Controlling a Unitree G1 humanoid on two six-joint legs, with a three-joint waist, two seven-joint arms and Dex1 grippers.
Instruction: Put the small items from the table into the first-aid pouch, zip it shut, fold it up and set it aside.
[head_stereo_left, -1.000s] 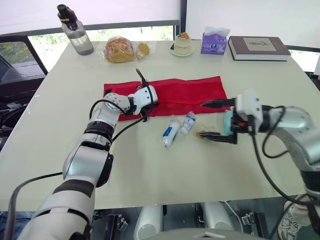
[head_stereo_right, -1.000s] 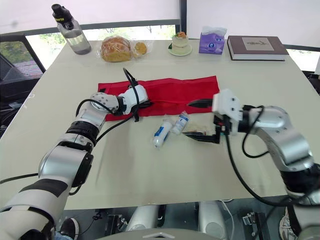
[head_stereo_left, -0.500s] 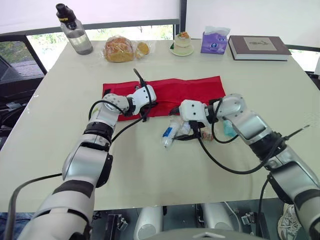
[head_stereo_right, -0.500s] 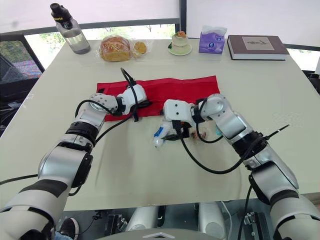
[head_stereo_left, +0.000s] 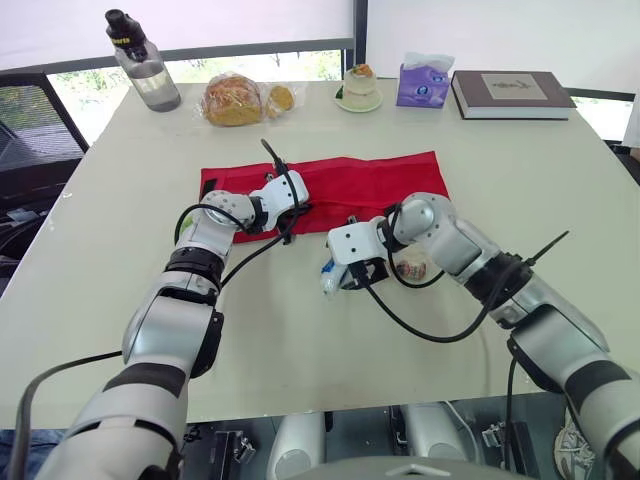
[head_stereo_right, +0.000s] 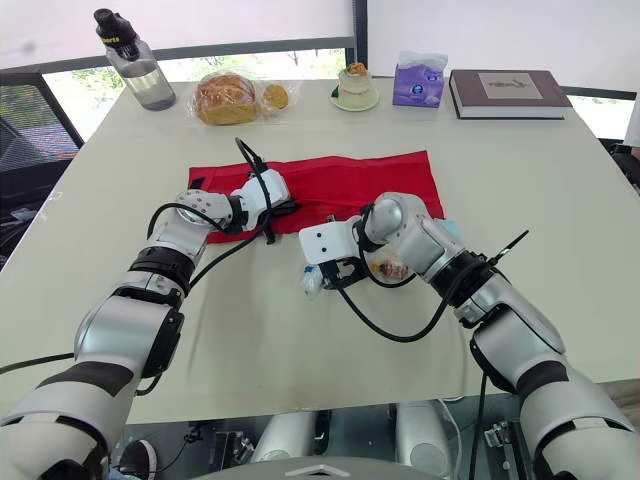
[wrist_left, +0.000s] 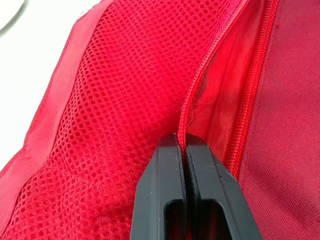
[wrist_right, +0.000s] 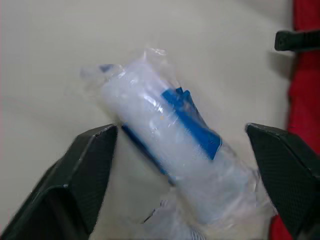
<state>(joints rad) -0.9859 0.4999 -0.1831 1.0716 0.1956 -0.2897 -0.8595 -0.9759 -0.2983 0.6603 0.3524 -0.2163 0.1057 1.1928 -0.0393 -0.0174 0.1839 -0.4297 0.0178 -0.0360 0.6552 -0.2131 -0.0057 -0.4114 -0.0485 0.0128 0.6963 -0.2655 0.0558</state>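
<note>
The red first-aid pouch (head_stereo_left: 370, 182) lies flat and unzipped across the middle of the table. My left gripper (head_stereo_left: 291, 207) is shut on the edge of its mesh pocket (wrist_left: 115, 115) beside the zipper, near the pouch's left end. In front of the pouch lies a clear-wrapped white roll with a blue label (wrist_right: 175, 145). My right gripper (head_stereo_left: 347, 272) is open and low over that roll (head_stereo_left: 328, 278), one finger on either side. A small brownish packet (head_stereo_left: 411, 268) sits behind my right wrist, and a pale teal item (head_stereo_right: 447, 229) peeks out beside the forearm.
Along the table's far edge stand a water bottle (head_stereo_left: 143, 72), bagged bread (head_stereo_left: 232, 100), a cupcake on a saucer (head_stereo_left: 359, 88), a purple tissue pack (head_stereo_left: 420, 82) and a book (head_stereo_left: 512, 93). The near half of the table (head_stereo_left: 300, 350) is bare.
My right arm has swung left, from beside the small items to the wrapped roll, and its open fingers now straddle it. The left gripper has kept its hold on the pouch.
</note>
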